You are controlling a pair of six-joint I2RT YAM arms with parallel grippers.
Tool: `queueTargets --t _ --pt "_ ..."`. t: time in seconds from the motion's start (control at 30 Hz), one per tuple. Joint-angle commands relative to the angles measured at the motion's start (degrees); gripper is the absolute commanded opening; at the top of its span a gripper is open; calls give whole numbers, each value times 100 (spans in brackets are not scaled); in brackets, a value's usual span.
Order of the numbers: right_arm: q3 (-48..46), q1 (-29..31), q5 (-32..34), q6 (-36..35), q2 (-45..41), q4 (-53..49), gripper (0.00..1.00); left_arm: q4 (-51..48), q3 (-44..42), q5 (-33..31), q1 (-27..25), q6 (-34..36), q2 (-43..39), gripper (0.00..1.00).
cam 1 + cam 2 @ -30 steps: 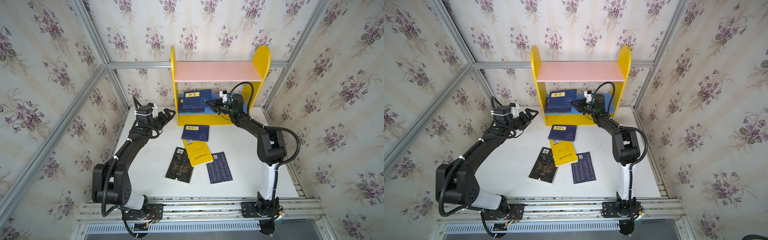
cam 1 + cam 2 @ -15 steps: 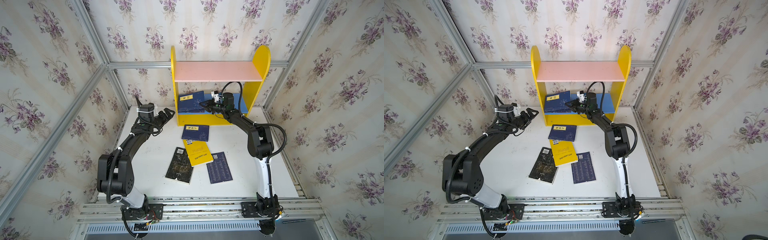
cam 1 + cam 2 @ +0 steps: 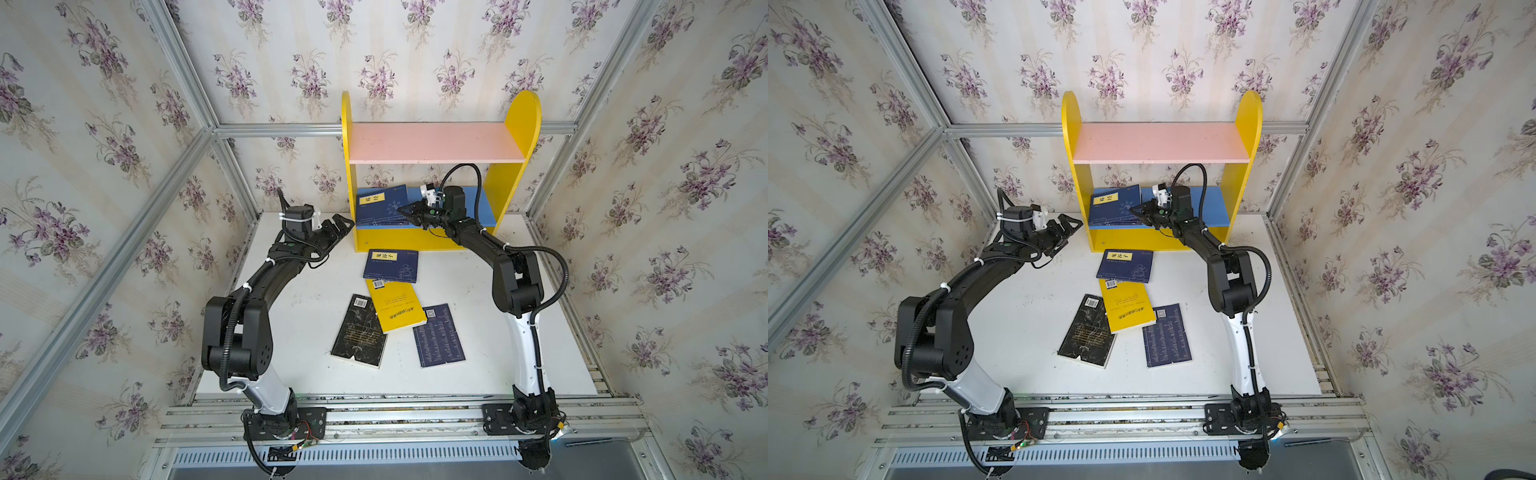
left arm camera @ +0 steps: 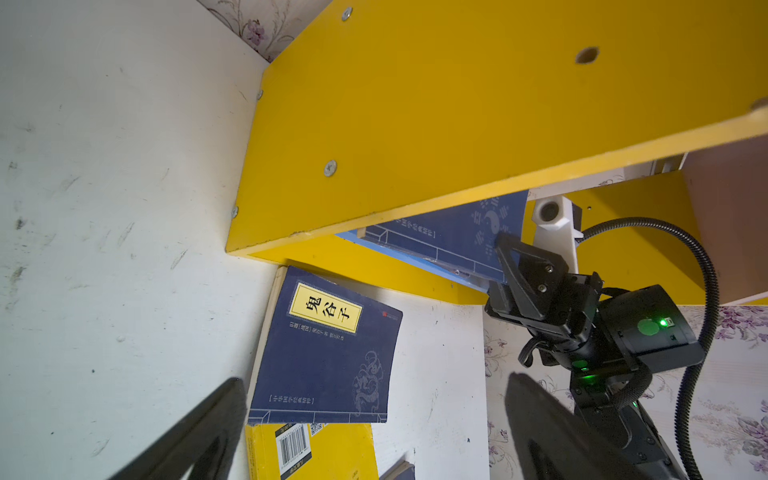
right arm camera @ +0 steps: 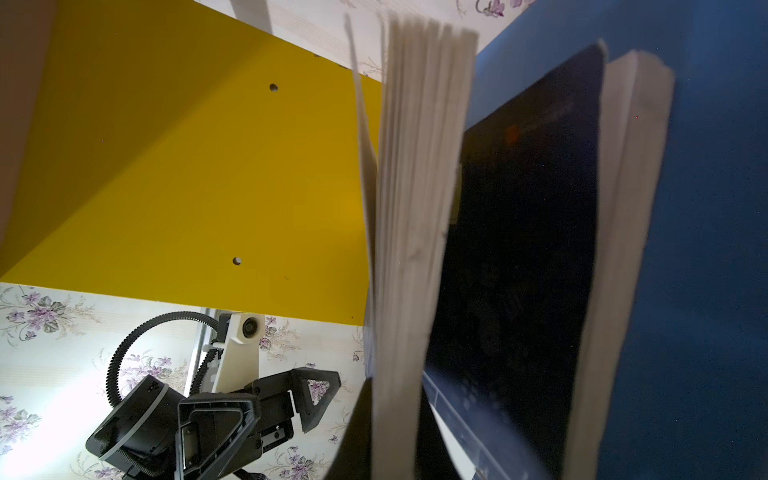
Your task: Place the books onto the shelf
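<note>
Navy book (image 3: 384, 205) on blue board (image 3: 488, 206) | my right jaws gripping its edge, left jaws spread | I should push slowly, flat, leftwards.

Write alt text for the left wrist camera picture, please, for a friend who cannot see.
The robot's black right hand is gripping the edge of a navy blue paperback lying on the blue lower board of a yellow wooden bookshelf. On the white table beside it lie another navy blue paperback with a yellow title label and a bright yellow paperback.
</note>
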Motion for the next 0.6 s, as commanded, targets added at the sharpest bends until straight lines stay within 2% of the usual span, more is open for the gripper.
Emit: queueTargets --t 0.0,0.57 --pt "165 2 -86 93 17 222 6 171 70 55 -17 -54 55 99" --pt "483 -15 -174 180 248 97 6 194 491 28 -94 -183 484 99"
